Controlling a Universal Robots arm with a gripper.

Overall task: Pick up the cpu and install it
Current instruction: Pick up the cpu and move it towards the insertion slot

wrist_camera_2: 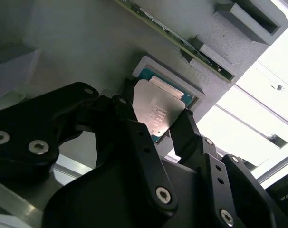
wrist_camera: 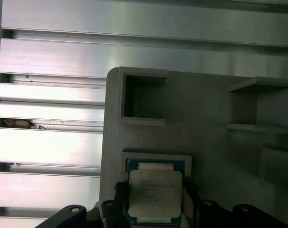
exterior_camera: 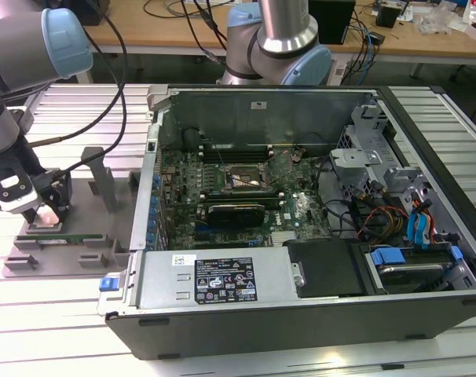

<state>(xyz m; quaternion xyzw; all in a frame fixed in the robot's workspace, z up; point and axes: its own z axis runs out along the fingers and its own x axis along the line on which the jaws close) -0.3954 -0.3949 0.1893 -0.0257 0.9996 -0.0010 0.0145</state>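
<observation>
The cpu (wrist_camera: 155, 191) is a flat square chip with a shiny silver top and a green rim. It lies in a shallow square recess of the grey tray (wrist_camera: 201, 109) in both wrist views. My gripper (wrist_camera: 155, 202) straddles it, one black finger (wrist_camera_2: 126, 107) against each opposite edge of the cpu (wrist_camera_2: 159, 108), shut on it. In the exterior view my gripper (exterior_camera: 47, 207) is down on the tray (exterior_camera: 73, 247) at the exterior view's left, outside the open computer case. The motherboard's bare socket (exterior_camera: 244, 179) sits mid-case.
The open computer case (exterior_camera: 301, 298) takes up the middle and the exterior view's right, with a black graphics card (exterior_camera: 236, 212), cables and drive bays inside. Upright grey tray blocks (exterior_camera: 103, 177) stand between my gripper and the case wall. A second arm's base (exterior_camera: 279, 39) stands behind.
</observation>
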